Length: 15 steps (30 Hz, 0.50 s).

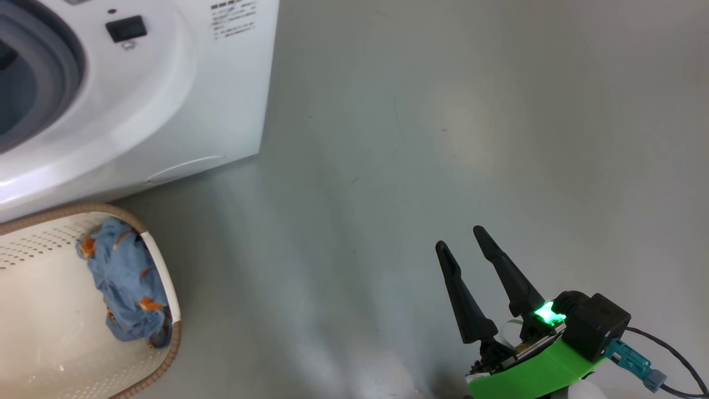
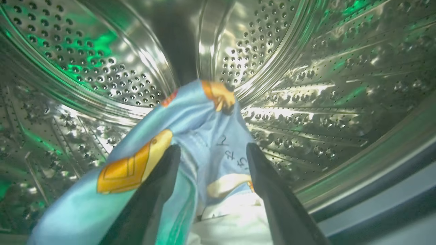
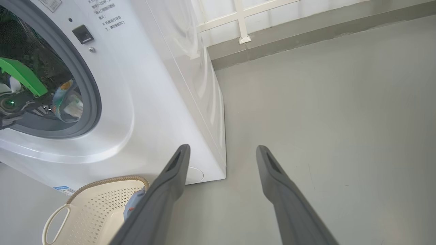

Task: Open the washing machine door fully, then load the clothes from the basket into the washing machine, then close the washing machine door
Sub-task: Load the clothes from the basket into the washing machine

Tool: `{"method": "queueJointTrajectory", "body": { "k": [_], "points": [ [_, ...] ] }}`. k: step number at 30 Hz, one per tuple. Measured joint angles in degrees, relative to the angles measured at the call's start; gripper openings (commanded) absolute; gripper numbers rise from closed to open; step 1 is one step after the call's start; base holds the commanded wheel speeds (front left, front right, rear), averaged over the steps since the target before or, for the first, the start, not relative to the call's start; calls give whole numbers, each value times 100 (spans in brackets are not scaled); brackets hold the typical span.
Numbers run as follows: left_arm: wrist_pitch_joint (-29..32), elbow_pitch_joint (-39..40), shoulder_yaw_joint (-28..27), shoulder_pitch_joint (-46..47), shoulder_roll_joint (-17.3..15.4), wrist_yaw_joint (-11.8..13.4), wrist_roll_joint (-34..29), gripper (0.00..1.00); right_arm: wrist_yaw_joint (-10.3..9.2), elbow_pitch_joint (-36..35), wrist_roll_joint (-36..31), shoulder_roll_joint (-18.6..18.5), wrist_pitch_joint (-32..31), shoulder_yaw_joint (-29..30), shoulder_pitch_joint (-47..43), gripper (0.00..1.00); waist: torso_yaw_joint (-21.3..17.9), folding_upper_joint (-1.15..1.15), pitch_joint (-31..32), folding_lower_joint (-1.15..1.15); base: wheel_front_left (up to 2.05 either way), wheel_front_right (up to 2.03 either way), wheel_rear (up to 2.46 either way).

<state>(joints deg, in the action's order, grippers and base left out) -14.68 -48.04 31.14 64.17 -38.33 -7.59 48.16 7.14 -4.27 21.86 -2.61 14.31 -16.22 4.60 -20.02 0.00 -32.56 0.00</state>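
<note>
The white washing machine (image 1: 166, 100) stands at the upper left with its mouth uncovered; its door is out of view. Inside the steel drum (image 2: 323, 102) my left gripper (image 2: 211, 148) is open, and a light blue garment with orange prints (image 2: 204, 115) lies between its spread fingers and passes behind the left one. The right wrist view shows that arm's green wrist (image 3: 20, 73) and the garment (image 3: 66, 98) within the grey gasket. Another blue garment (image 1: 124, 282) lies in the cream basket (image 1: 163, 277) in front of the machine. My right gripper (image 1: 461, 238) hovers open over the floor with nothing in it.
Bare grey floor (image 1: 415, 138) stretches to the right of the machine and basket. A low wall with a white frame (image 3: 242, 30) runs behind the machine. A cable (image 1: 664, 346) trails from my right wrist.
</note>
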Motion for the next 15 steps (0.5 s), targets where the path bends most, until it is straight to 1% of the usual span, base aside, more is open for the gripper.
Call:
{"method": "queueJointTrajectory", "body": {
  "k": [3, 7, 11, 15],
  "points": [
    [64, -212, 231, 10, 10, 0, 198, 100, 0, 10, 0, 0, 0, 7, 1, 100, 47, 0, 19, 0, 0, 0, 0],
    [104, -285, 569, 27, 15, 0, 371, 100, 0, 21, 0, -1, 0, 24, 2, 100, 116, 0, 41, 0, 0, 0, 0],
    [54, -240, 714, 38, 15, 0, 659, 100, 0, 32, 0, -1, 0, 49, 8, 100, 189, 0, 55, 0, 0, 0, 0],
    [11, -41, 715, 7, 20, 0, 844, 100, 0, 36, -3, -1, 0, 114, 11, 100, 276, 0, 64, 0, 0, 0, 0]
  ]
}}
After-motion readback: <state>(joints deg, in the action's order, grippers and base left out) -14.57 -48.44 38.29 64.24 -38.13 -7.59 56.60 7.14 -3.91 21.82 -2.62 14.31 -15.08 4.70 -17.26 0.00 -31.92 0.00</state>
